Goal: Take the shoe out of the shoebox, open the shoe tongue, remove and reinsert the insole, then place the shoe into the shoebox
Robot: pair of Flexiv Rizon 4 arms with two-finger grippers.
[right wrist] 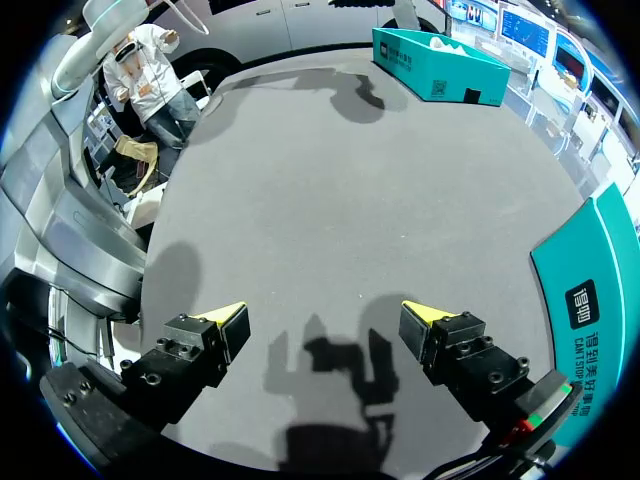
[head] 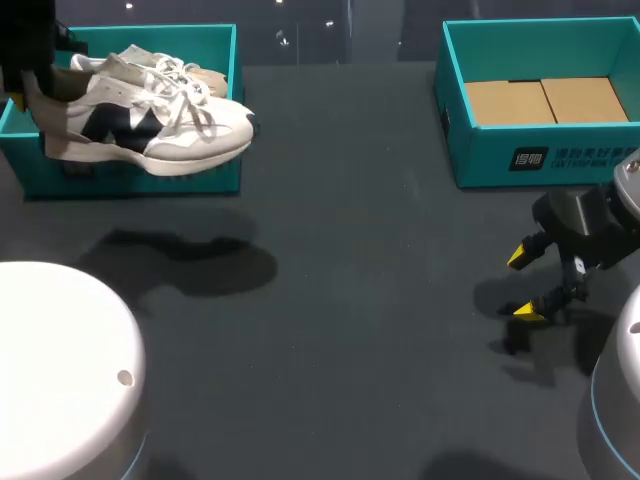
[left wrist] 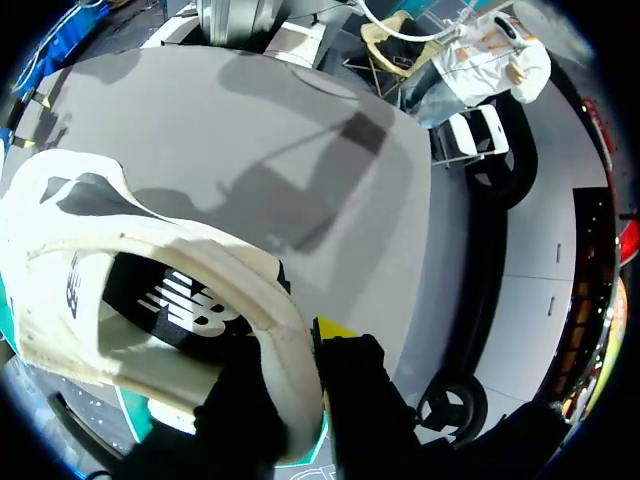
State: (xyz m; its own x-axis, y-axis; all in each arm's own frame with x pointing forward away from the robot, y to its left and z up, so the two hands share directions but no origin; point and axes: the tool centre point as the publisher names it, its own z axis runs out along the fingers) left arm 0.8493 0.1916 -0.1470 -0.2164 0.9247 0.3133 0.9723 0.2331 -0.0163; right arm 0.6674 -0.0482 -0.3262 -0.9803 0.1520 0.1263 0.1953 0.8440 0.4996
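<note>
A white sneaker with dark side marks (head: 150, 125) hangs in the air in front of the teal shoebox (head: 218, 45) at the far left, toe pointing right. My left gripper (head: 35, 95) holds it by the heel. In the left wrist view the gripper (left wrist: 300, 350) is shut on the heel collar of the sneaker (left wrist: 150, 300), one finger inside and one yellow-tipped finger (left wrist: 335, 328) outside. A second shoe (head: 185, 72) lies in that box. My right gripper (head: 524, 285) stands open low over the table at the right, with nothing between its fingers (right wrist: 322, 318).
A second teal box (head: 540, 160) with a cardboard insert stands at the far right, just beyond my right gripper; its wall (right wrist: 590, 300) shows beside that gripper. The dark table (head: 360, 300) lies between the two boxes.
</note>
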